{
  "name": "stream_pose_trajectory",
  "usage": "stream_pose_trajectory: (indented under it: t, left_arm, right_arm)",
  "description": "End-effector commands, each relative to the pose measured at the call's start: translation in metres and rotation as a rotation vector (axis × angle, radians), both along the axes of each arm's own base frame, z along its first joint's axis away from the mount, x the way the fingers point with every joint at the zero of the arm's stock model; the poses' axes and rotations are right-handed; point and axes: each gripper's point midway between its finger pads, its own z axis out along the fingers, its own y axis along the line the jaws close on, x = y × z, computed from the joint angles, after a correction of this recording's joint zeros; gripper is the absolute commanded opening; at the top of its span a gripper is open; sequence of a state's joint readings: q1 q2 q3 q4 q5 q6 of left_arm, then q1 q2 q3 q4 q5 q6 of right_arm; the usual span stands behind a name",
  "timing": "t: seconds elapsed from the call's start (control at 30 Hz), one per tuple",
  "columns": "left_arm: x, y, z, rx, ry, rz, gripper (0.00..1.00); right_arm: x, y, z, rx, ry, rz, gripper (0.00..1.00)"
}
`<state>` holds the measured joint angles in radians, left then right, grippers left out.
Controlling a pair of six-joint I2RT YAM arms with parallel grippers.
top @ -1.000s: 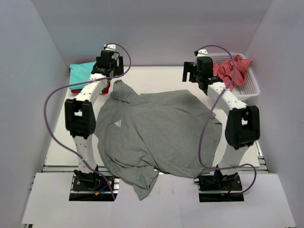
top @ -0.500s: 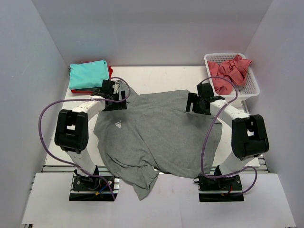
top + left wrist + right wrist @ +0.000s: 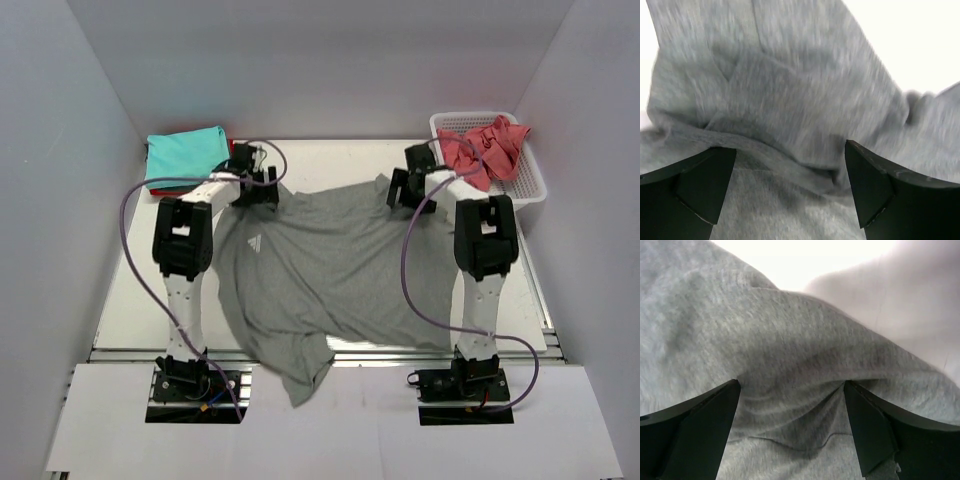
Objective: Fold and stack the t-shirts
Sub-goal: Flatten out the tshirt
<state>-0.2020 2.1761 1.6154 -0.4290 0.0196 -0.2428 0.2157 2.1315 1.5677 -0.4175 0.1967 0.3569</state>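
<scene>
Two tools, the left gripper [image 3: 790,147] and the right gripper [image 3: 791,384], are shown spread wide at the upper edge of the grey t-shirt [image 3: 330,270], mid-frame. A cloth ridge is best seated deep between the fingers before pinching.

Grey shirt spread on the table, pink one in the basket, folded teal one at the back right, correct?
Not quite. The top external view shows the folded teal t-shirt at the back left, not the back right. The grey t-shirt is spread on the table, and the pink t-shirt is in the basket.
</scene>
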Motion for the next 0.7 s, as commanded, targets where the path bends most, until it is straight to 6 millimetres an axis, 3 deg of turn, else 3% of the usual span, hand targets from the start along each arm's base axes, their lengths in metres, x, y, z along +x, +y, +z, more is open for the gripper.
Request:
stream_pose_trajectory:
  t: [0.0,0.03,0.07,0.1,0.13,0.23,0.33,0.37,0.4,0.47,0.5,0.57,0.6,0.67]
  left_arm:
    - [0.011,0.000,-0.035,0.014,0.075,-0.035,1.00]
    - [0.036,-0.007,-0.017,0.009,0.014,-0.070,1.00]
    - [0.046,-0.010,-0.017,0.007,0.004,-0.085,1.00]
    - [0.051,-0.010,-0.036,0.016,0.027,-0.093,1.00]
    - [0.075,-0.015,-0.017,0.013,-0.041,-0.101,1.00]
    - [0.116,-0.016,-0.005,0.025,-0.151,-0.138,1.00]
    - [0.139,-0.029,0.025,-0.010,-0.269,-0.193,1.00]
    - [0.142,-0.032,0.036,-0.016,-0.301,-0.213,1.00]
    - [0.145,-0.037,0.062,-0.037,-0.363,-0.229,1.00]
    - [0.146,-0.038,0.092,-0.047,-0.413,-0.235,1.00]
    - [0.145,-0.038,0.123,-0.050,-0.461,-0.235,1.00]
    - [0.132,-0.043,0.145,-0.046,-0.458,-0.241,1.00]
    - [0.125,-0.038,0.146,-0.024,-0.442,-0.231,1.00]
    - [0.096,-0.044,0.164,-0.017,-0.422,-0.244,1.00]
  right_arm:
    - [0.033,-0.012,0.000,0.022,0.004,-0.008,0.90]
    - [0.037,-0.015,-0.018,0.022,0.031,-0.004,0.90]
    - [0.043,-0.011,-0.017,0.026,0.022,0.047,0.90]
    - [0.071,-0.009,0.009,0.031,-0.061,0.059,0.90]
    - [0.078,-0.006,0.012,0.028,-0.076,0.074,0.90]
    - [0.110,-0.003,0.019,-0.005,-0.146,0.141,0.90]
    - [0.133,0.001,0.045,-0.020,-0.235,0.192,0.90]
    - [0.134,0.006,0.055,-0.026,-0.257,0.218,0.90]
    - [0.136,0.012,0.072,-0.007,-0.296,0.243,0.90]
    - [0.135,0.021,0.084,-0.007,-0.333,0.292,0.90]
    - [0.133,0.027,0.119,0.012,-0.396,0.310,0.90]
    - [0.125,0.034,0.126,0.011,-0.409,0.333,0.90]
    - [0.116,0.038,0.153,0.013,-0.449,0.342,0.90]
    - [0.097,0.046,0.159,0.023,-0.443,0.357,0.90]
